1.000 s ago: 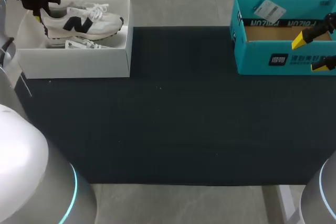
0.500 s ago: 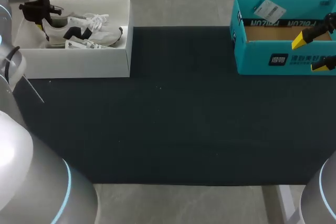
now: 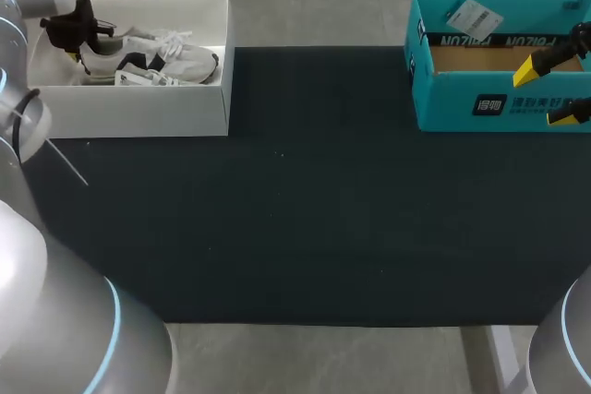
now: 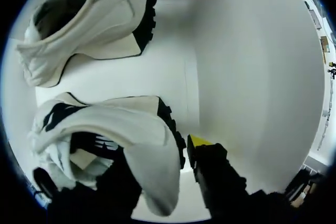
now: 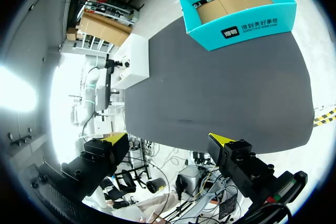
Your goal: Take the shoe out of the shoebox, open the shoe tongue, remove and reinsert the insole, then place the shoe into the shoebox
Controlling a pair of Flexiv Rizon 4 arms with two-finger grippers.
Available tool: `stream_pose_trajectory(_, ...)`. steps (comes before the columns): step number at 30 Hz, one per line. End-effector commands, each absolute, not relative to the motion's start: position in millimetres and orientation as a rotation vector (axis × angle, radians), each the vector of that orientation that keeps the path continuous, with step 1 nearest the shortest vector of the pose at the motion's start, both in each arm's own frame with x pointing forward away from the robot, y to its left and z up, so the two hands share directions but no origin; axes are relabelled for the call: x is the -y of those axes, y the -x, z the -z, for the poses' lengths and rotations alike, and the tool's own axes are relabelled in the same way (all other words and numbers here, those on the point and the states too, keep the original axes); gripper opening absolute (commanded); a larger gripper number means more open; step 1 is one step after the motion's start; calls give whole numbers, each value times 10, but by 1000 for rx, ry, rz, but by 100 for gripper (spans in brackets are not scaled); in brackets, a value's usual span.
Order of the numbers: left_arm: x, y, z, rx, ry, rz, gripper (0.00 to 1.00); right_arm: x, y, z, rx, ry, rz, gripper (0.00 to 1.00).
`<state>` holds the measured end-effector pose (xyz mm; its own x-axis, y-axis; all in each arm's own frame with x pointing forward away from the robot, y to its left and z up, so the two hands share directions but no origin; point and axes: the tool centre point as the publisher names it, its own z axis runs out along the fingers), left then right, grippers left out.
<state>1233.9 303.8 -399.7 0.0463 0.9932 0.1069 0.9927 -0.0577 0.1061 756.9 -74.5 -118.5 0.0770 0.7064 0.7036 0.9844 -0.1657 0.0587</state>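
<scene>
Shoe [image 3: 152,57] lies low in the white shoebox [image 3: 138,110] at the table's far left, beside a 2nd shoe [image 4: 89,19], and your left gripper [image 4: 163,157] pinches its heel from 2 sides. Expect it to be light, with a soft upper but a stiffer heel and sole, so the heel looks like your firmest hold; the laces may snag. Your right gripper [image 3: 545,92] hangs open and empty by the teal box [image 3: 480,106].
</scene>
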Motion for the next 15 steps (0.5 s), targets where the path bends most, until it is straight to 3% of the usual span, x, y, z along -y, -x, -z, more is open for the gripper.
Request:
stream_pose_trajectory(1, -3091, -12660, 3785, -2216, -2306, -103, 100, 740, -7568, 1191, 1669, 1929, 849, 100)
stream_pose_trajectory(15, -2990, -12469, 3111, -2289, -2213, -37, 100, 740, -7568, 1191, 1669, 1929, 849, 100)
